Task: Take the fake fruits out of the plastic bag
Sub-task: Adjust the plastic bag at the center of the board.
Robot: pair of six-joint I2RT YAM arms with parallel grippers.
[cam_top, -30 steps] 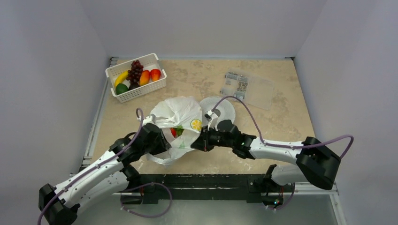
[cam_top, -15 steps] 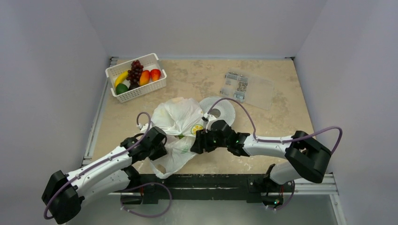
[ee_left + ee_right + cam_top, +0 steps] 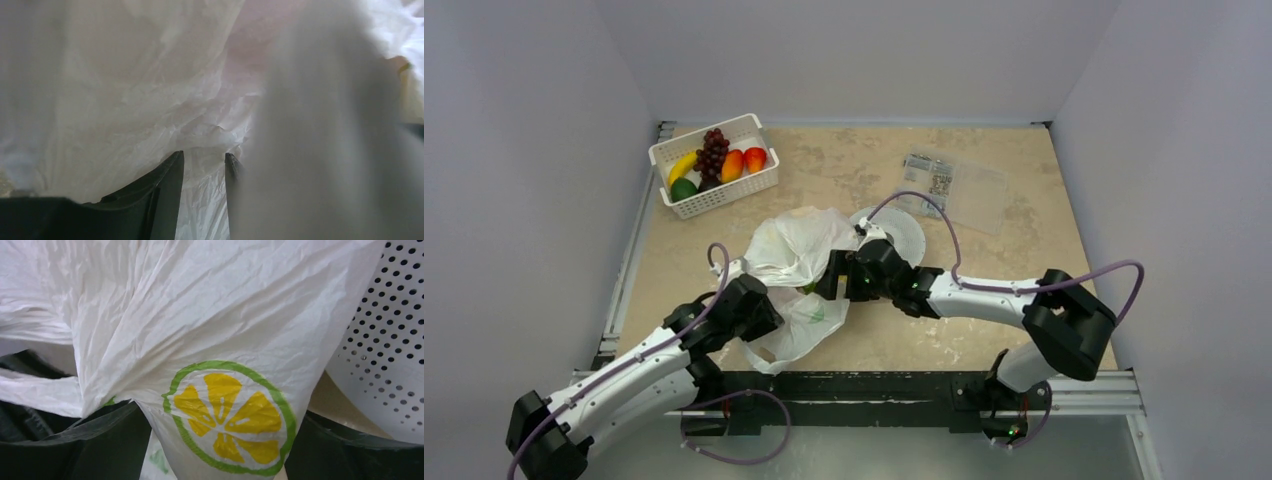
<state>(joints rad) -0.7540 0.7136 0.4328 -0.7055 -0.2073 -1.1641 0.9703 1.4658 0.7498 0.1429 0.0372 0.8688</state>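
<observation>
Top view: plastic bag point(image 3: 799, 250) lies mid-counter point(image 3: 1024, 250) between left hand point(image 3: 762, 305) and right hand point(image 3: 832, 285), fruits hidden inside; best have the left pin the bag while the right goes in through the mouth. Left wrist: left hand partly open among the bag folds. Right wrist: right hand spread wide, film between fingers point(image 3: 340, 455), gripping nothing.

This looks like a robotics lab test cell. A left arm point(image 3: 639, 365) and a right arm point(image 3: 984, 298) are bolted to a metal rail point(image 3: 874, 385) at 6 o'clock. Bare grey walls point(image 3: 854, 50) box in a stone-pattern surface point(image 3: 1014, 250) holding staged props: a plastic bag point(image 3: 799, 245) at centre and a white basket point(image 3: 724, 197) of toy fruit at 11 o'clock.
</observation>
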